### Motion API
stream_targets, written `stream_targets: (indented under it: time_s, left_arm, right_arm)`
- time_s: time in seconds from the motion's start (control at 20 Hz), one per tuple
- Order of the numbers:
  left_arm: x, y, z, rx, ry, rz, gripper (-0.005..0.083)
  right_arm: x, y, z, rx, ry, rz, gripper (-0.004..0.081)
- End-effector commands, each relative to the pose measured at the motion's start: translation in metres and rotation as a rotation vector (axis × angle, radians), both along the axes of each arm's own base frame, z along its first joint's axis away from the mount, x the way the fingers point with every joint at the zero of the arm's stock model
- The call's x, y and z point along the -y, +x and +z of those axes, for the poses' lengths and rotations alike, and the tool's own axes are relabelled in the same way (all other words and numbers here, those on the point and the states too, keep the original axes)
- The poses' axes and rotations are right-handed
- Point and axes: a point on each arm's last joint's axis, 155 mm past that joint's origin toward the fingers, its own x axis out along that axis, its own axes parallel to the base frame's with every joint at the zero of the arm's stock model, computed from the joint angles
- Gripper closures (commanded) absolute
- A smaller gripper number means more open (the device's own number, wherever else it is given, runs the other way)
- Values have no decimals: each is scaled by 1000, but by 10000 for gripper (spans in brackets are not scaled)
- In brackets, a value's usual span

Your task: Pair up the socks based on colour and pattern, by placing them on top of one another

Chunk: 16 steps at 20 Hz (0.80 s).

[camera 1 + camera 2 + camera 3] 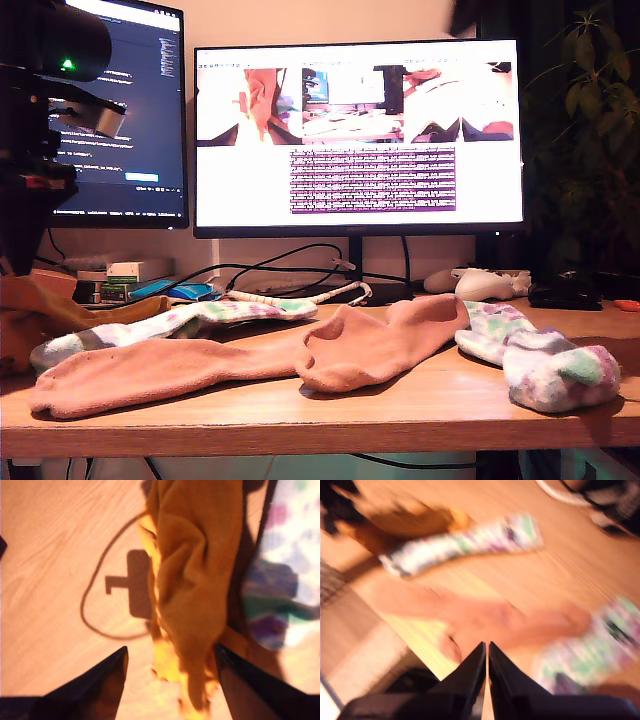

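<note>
My first gripper (172, 680) hangs open over a crumpled mustard-yellow sock (195, 580), which lies on the wood between its two dark fingers (107, 682). In the exterior view the same sock (35, 310) is at the far left, under a black arm (40, 150). Beside it lies a white blotched sock (180, 322). Two salmon-pink socks (150, 375) (385, 340) meet end to end at the desk's front. Another blotched sock (545, 360) lies at the exterior view's right. My second gripper (486, 652) is shut on nothing, high over the pink socks (475, 617); that view is blurred.
Two monitors (358, 135) stand at the back of the wooden desk (330, 415), with cables (290, 270), a white controller (485, 283) and small boxes (125, 275) beneath them. A plant (590, 130) fills the exterior view's right. The desk's front edge runs just below the socks.
</note>
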Motion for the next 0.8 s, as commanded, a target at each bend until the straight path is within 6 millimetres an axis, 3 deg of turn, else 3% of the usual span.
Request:
stream_targets:
  time_s: [0.0,0.05,0.2,0.25,0.35,0.4,0.45,0.55,0.75]
  left_arm:
    - [21,-4,-5,-32,-85,-20,748]
    - [39,-5,-4,-40,-160,-41,796]
    - [85,-1,4,-11,-328,-97,783]
    - [96,2,6,7,-355,-99,725]
    - [112,13,11,64,-377,-125,439]
    - [117,21,13,103,-377,-136,309]
    - [118,30,13,138,-357,-133,259]
    - [120,38,0,144,-324,-129,258]
    - [109,46,-43,90,-228,-97,258]
  right_arm:
    - [-11,10,-24,-57,-17,17,781]
    - [-13,14,-32,-73,-26,17,781]
    - [-17,21,-52,-116,-52,19,781]
    - [-18,22,-55,-120,-56,22,781]
    - [-19,24,-56,-116,-54,23,781]
    - [-20,25,-54,-108,-50,23,781]
    - [-20,26,-54,-107,-49,23,781]
    - [-20,25,-54,-109,-51,23,781]
    - [-20,25,-54,-109,-51,22,781]
